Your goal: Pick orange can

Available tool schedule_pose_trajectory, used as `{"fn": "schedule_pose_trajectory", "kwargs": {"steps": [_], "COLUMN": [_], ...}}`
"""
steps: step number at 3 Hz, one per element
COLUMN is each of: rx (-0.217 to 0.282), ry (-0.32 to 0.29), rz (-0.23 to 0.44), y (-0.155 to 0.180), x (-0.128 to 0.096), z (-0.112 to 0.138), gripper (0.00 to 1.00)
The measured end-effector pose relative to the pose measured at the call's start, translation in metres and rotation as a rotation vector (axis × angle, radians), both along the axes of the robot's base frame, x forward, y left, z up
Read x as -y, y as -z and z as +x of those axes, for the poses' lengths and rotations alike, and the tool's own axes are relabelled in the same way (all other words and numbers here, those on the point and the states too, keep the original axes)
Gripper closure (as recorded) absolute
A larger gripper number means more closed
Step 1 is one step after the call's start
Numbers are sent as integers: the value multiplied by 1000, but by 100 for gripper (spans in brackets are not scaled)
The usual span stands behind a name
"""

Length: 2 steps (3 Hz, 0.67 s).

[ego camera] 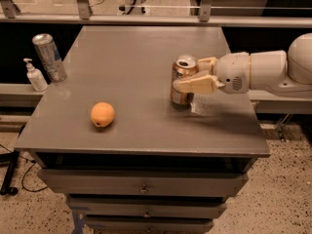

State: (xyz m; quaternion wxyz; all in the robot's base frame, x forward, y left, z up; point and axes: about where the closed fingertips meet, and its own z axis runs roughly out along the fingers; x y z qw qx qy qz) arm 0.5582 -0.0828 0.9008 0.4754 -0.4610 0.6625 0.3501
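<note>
Gripper (189,74) is hovering low over the table's (146,52) right half w/ its two cream fingers (197,85) standing apart, one on either side of the orange can (181,71). The can is sitting upright on the tabletop, approx. mid-depth and right of centre, right betw. those fingers. Near finger is crossing in front of the can's side at about mid-height, while the far one is lying at its back-right by the rim; can't tell if either is actually pressing on the metal. Arm (263,69) is reaching in from the right edge, running roughly horizontal and level w/ the can, w/ a thick white rounded wrist housing leading into the tapered fingers. Can is showing as a short golden-orange cylinder, shiny, w/ a silver top and pull-tab facing up. Tabletop is looking flat, matte grey, w/ drawers (144,184) sitting below its front edge. Round orange fruit (102,114), smooth-skinned, is resting front-left, well apart from the can. Taller silver can (49,57) is standing at the far-left edge, and a small white pump bottle (35,75) is standing just beside it on a lower ledge.
</note>
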Motion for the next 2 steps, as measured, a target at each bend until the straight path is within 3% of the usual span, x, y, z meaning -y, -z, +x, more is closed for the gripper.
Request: {"fn": "schedule_pose_trajectory", "kwargs": {"steps": [1,2], "rx": [95,106], "ry": [40,39], "rz": [-7,-2], "y": [-44,-50], "x": [3,3], "z": [24,25], "gripper": [88,100]}}
